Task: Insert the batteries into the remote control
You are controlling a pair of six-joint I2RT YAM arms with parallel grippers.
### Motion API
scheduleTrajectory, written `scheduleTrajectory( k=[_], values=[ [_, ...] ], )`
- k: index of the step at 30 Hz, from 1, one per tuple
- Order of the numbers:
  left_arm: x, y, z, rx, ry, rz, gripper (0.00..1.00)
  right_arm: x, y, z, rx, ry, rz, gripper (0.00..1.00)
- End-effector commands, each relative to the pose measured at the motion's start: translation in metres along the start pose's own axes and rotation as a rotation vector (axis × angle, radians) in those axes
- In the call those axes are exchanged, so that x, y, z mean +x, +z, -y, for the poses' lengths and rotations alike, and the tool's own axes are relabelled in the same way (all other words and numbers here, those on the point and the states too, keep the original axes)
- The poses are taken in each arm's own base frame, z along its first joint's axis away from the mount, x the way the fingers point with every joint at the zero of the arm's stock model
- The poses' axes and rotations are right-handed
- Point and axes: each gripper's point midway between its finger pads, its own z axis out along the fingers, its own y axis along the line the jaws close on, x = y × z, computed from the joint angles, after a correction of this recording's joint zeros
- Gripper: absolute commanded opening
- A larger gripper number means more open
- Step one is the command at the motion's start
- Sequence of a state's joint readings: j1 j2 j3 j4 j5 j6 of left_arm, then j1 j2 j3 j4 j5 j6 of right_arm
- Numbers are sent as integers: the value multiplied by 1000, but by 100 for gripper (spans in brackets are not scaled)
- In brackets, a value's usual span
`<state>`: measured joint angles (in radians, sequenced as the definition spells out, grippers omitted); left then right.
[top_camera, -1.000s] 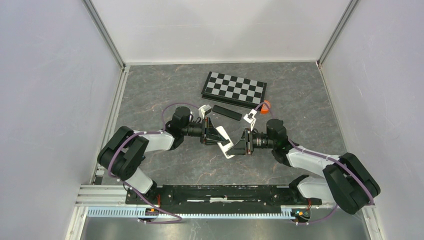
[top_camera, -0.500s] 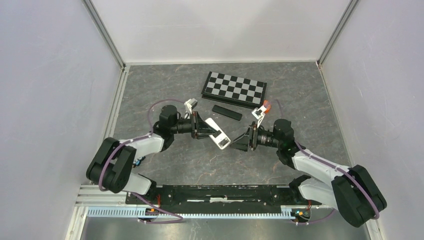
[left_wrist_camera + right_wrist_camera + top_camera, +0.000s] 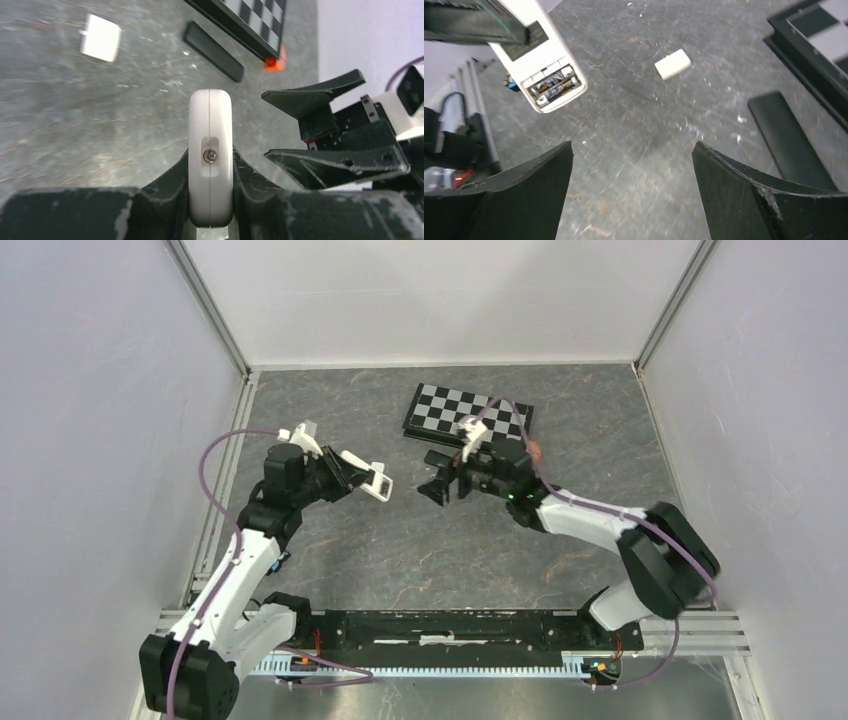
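My left gripper point(image 3: 352, 476) is shut on a white remote control point(image 3: 372, 480), which stands edge-on between its fingers in the left wrist view point(image 3: 210, 150). The right wrist view shows the remote's point(image 3: 540, 60) open back, with two batteries point(image 3: 553, 82) lying side by side in the compartment. My right gripper point(image 3: 437, 488) is open and empty point(image 3: 632, 146), a short way right of the remote and apart from it. A small white battery cover point(image 3: 673, 63) lies loose on the table.
A black remote point(image 3: 785, 141) lies on the table behind the right gripper, in front of a folded chessboard point(image 3: 470, 412). A small orange object point(image 3: 274, 62) sits by the chessboard's right corner. White walls close the table on three sides.
The right gripper opened wide, let go of the remote's end and pulled back toward the chessboard. The left arm swung left and back with the remote, so the grippers now stand apart.
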<state>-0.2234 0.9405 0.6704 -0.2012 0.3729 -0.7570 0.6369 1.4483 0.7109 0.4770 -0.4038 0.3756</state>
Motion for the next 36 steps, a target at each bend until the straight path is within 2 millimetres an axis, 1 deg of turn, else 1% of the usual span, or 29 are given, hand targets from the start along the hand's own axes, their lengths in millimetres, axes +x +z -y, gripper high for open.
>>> scheduleTrajectory(
  k=[1,3,5,8,11,15,18,21,24,25,28,29,30,35,36],
  values=[
    [-33,-33,-26,-235,106,144,2,-19,45,1,31,-354,39,93],
    [-50,-52,-33,-323,125,241,2,-13,67,5,23,-433,31,93],
    [-65,-70,-31,-360,146,322,2,-7,89,9,19,-516,13,94],
    [-77,-86,-26,-386,173,372,2,-3,122,15,20,-562,-8,95],
    [-77,-87,-21,-381,180,350,2,5,155,25,11,-548,-55,95],
    [-72,-82,-17,-352,169,323,2,20,183,32,-17,-537,-112,95],
    [-70,-78,-15,-339,166,301,2,34,196,37,-40,-532,-167,95],
    [-69,-75,-14,-328,166,288,2,47,202,36,-82,-535,-208,96],
    [-69,-74,-13,-325,170,281,2,59,210,39,-103,-539,-257,95],
    [-69,-74,-13,-325,172,279,2,65,212,41,-106,-533,-280,93],
    [-69,-76,-13,-333,183,277,2,74,217,47,-106,-536,-336,78],
    [-70,-77,-13,-337,188,276,2,75,219,49,-99,-542,-349,75],
    [-69,-77,-13,-338,190,274,2,77,218,51,-87,-550,-362,72],
    [-69,-77,-12,-333,194,268,2,80,213,55,-73,-618,-397,70],
    [-69,-77,-12,-332,193,268,2,85,211,57,-75,-627,-422,67]
  ],
)
